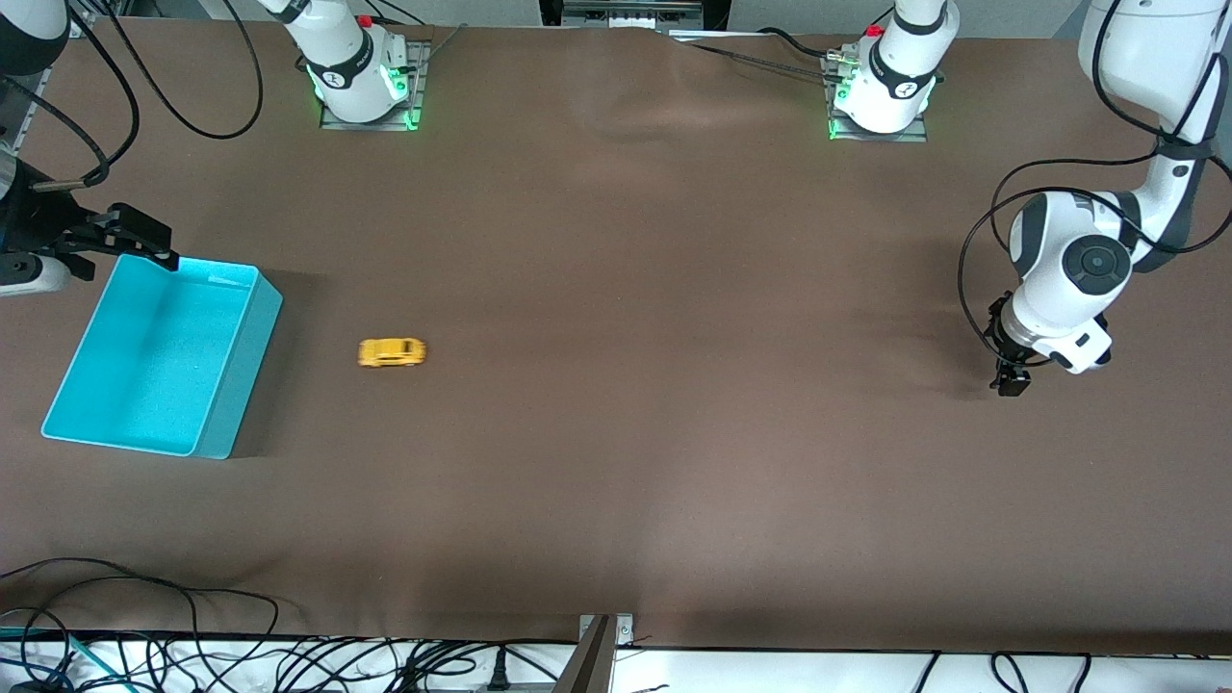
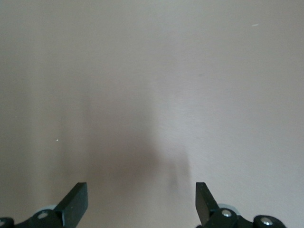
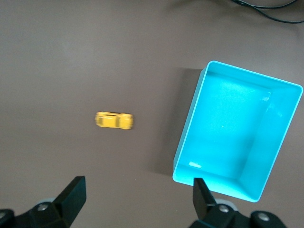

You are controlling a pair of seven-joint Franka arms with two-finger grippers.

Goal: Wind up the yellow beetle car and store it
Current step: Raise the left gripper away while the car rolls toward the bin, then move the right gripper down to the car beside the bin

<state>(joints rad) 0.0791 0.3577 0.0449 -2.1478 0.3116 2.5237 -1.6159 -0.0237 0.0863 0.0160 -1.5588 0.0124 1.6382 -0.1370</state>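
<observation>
Front view: a little yellow beetle car [image 1: 391, 352] down on its wheels on the brown table [image 1: 635, 289], just beside a turquoise bin [image 1: 241, 385] but not touching it, toward the right arm's end. Nothing inside the bin. High over the bin's top corner, the right gripper [image 1: 144, 234], dark and pointing down, with nothing in it. Way off toward the left arm's end, the left gripper [image 1: 1011, 377], hanging low over bare table, well apart from the car and the bin, moving. Black cables [image 1: 192, 645] in a messy heap along the table edge nearest the camera. Right wrist view: looking straight down, two black fingers [image 3: 71, 192] spread wide, with the car [image 3: 114, 120] and the bin [image 3: 190, 128] both on the table below. Car a bit blurry here, small next to the big bin. Left wrist view: two black fingers [image 2: 76, 202] spread wide too, holding nothing, only plain table [image 2: 152, 85] and a soft dark shadow under them. Both claws wide and empty, and the car untouched, out on the table and not in the bin.
</observation>
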